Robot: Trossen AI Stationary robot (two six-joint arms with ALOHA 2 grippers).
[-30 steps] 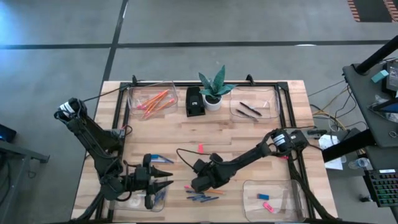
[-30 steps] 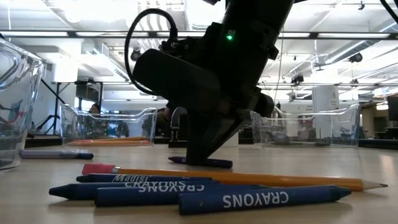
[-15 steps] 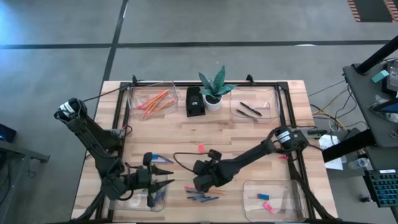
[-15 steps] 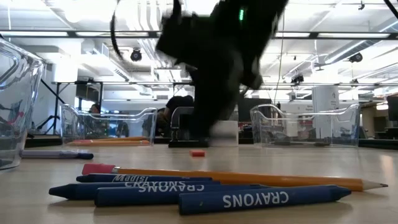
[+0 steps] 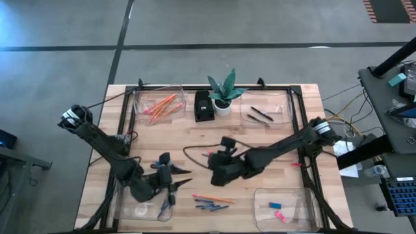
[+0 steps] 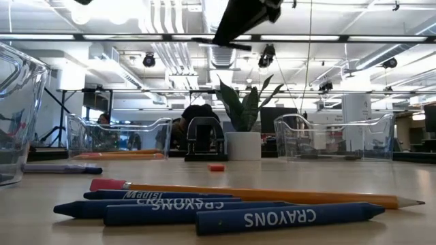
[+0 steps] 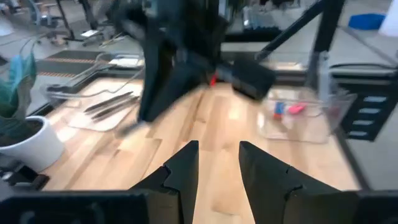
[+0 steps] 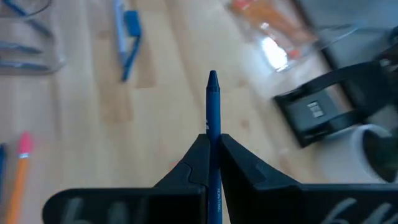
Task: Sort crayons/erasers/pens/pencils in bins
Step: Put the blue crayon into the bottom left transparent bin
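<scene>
The right gripper (image 8: pixel 211 163) hangs above the middle of the light wooden table (image 5: pixel 260 140), raised clear of the surface, its two dark fingers pressed together on a short blue crayon (image 8: pixel 212 118). The crayon runs straight out between the fingertips, its pointed end well ahead of them and its other end passing back between the fingers. In the high view this gripper (image 5: pixel 218 170) sits just in front of the small red eraser (image 5: pixel 210 155) lying alone on the bare wood.

The left gripper (image 7: pixel 217 163) is at the front left of the table with its fingers spread apart and nothing between them. In the high view it (image 5: pixel 174 184) is just beside the clear plastic front-left bin (image 5: pixel 123 209).

Still loose on the table, near the front edge, lie a long orange pencil with a pink eraser tip (image 6: pixel 259 194) and four more blue crayons (image 6: pixel 289 218) side by side; in the high view this group (image 5: pixel 211 205) is in front of the right gripper and between the two front bins.

The back-left bin (image 5: pixel 140 97) holds orange pencils (image 5: pixel 159 106), the back-right bin (image 5: pixel 286 101) holds dark pens (image 5: pixel 260 116), and the front-right bin (image 5: pixel 302 195) holds a blue eraser and a pink eraser (image 5: pixel 280 215). A black box (image 5: pixel 203 105) and a small potted plant in a white pot (image 5: pixel 223 94) stand between the two back bins.
</scene>
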